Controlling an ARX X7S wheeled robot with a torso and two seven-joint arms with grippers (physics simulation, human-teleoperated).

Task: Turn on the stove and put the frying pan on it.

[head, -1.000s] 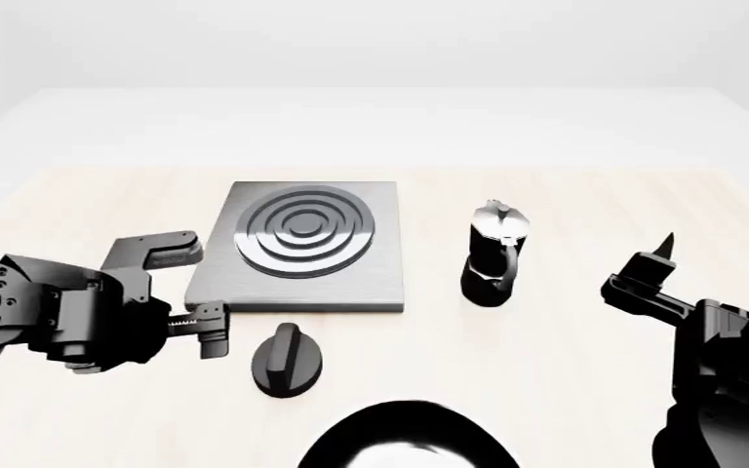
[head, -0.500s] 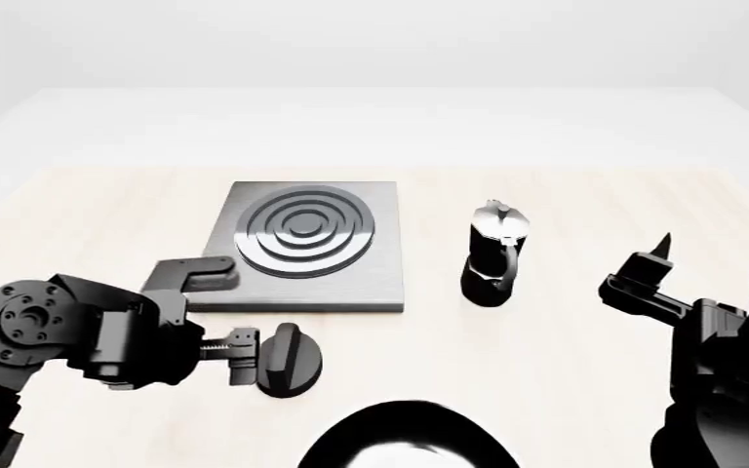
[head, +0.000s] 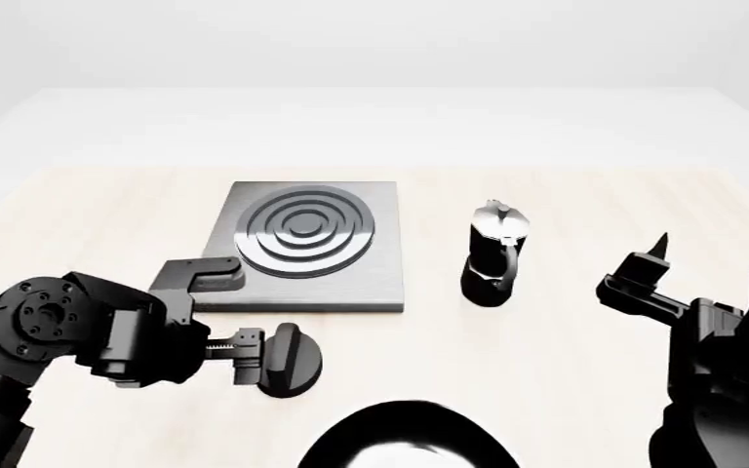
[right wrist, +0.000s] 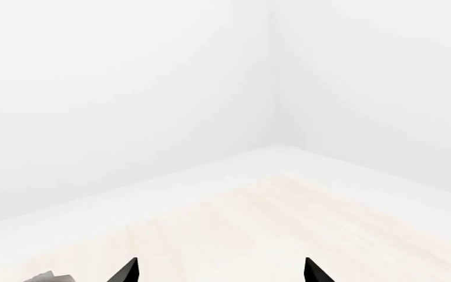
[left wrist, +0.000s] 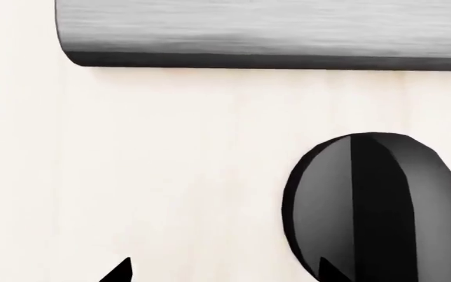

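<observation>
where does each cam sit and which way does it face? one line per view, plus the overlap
Head view: on the robot's head, looking forward and down at the stove, knob, moka pot, frying pan; both arms show.
Left wrist view: near the left gripper, facing the knob and stove edge; fingertips show.
Right wrist view: near the right gripper, facing bare table and wall; fingertips show.
Overlap: head and left wrist views share knob and stove.

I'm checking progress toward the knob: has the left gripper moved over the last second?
Yes. The left gripper has come down and rightward in the head view, from beside the stove plate's left edge to right beside the knob.
</observation>
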